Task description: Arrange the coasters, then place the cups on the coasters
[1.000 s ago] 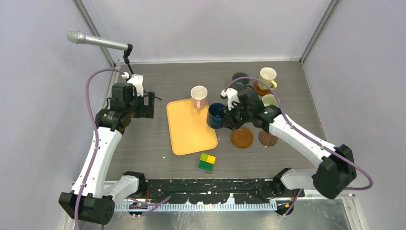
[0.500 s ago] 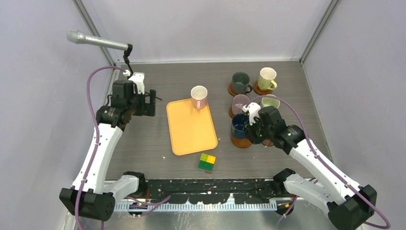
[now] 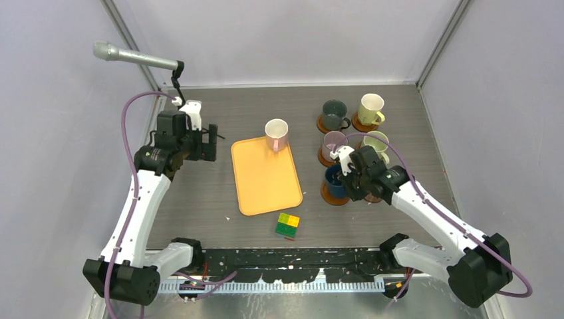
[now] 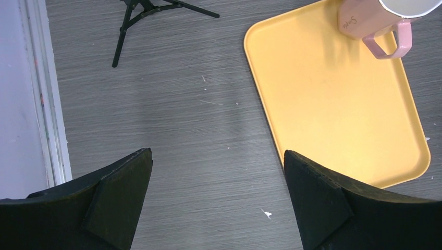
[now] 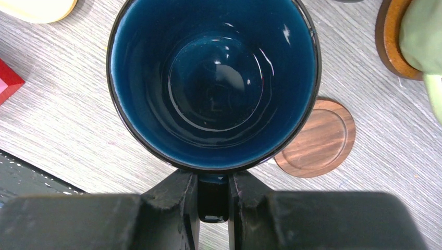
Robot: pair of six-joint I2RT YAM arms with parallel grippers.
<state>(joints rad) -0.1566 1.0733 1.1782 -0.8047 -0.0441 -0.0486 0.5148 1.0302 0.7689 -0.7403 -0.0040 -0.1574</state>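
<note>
Surface (image 3: 199,199), tray (image 3: 263,183) at centre. Right arm reaches in from 5 o'clock with its wrist bent down. The right end effector (image 5: 212,192) pinches the blue cup (image 5: 213,83) by its handle, upright over a coaster (image 3: 330,197) at the tray's 3 o'clock; whether they touch is unclear. Left arm is raised at 9 o'clock, left end effector (image 4: 216,192) spread wide and empty. Pink cup (image 3: 277,135) sits on the tray's 1 o'clock corner, probably next. Bare coaster (image 5: 318,138) lies just beside the blue cup.

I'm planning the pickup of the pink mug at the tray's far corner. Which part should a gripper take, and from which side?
Probably the handle. The pink mug stands upright, and its loop juts out over the orange tray on the near side with open space around it. Come straight down from above and pinch the loop's bar between the fingers.
</note>
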